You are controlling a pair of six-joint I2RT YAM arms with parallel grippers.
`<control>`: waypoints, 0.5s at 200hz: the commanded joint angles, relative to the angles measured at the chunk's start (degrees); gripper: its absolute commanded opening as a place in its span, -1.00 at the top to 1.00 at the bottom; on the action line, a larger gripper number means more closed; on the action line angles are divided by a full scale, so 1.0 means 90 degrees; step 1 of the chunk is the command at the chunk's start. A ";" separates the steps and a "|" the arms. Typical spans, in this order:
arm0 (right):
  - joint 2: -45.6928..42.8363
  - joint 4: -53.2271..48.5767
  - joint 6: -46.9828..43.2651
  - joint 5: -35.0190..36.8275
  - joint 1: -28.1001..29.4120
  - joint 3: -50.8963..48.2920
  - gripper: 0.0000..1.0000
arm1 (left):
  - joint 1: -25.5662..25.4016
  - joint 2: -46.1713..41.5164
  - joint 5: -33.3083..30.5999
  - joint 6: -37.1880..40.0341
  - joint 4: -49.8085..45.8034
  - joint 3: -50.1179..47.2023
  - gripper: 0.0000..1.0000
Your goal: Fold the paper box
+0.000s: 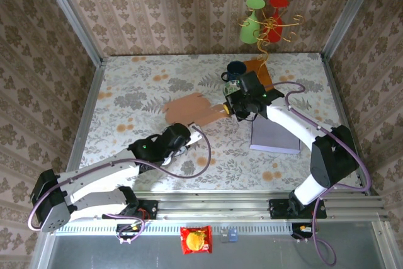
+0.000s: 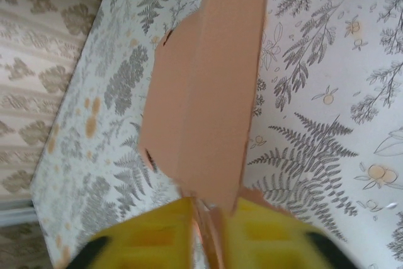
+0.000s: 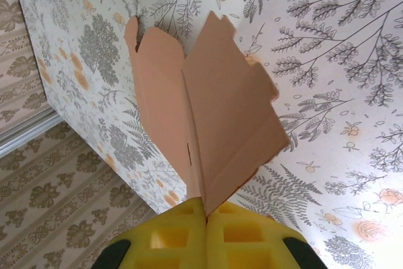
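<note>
table (image 1: 126, 86) | floral cover | purple pad (image 1: 274, 135) | dark cup (image 1: 236, 69) | brown mat (image 1: 264, 75)

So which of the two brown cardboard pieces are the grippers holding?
The mid-table paper box, pinched by the left gripper and right gripper. The other brown sheet lies at the far edge beside the dark mug, untouched.

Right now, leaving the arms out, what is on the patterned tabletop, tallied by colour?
Brown: 2, the paper box and a cardboard sheet
Dark blue: 1, a cup
Lavender: 1, a flat pad
Green: 1, a vase
Red: 1, a vase
Gold: 1, a wire stand
Green and white: 1, a bowl
Total: 8
</note>
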 commanded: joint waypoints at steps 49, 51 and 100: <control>-0.0528 -0.0270 0.0112 -0.0007 -0.0171 0.0448 0.30 | -0.0027 -0.0128 0.0160 -0.0086 -0.0339 0.0573 1.00; -0.0548 -0.0285 0.0106 0.0015 -0.0176 0.0452 0.29 | -0.0026 -0.0132 0.0163 -0.0101 -0.0353 0.0590 1.00; -0.2016 -0.1365 -0.0280 0.1111 0.0039 0.0284 -0.09 | 0.0056 0.0028 0.0336 -0.0791 -0.0635 0.1131 1.00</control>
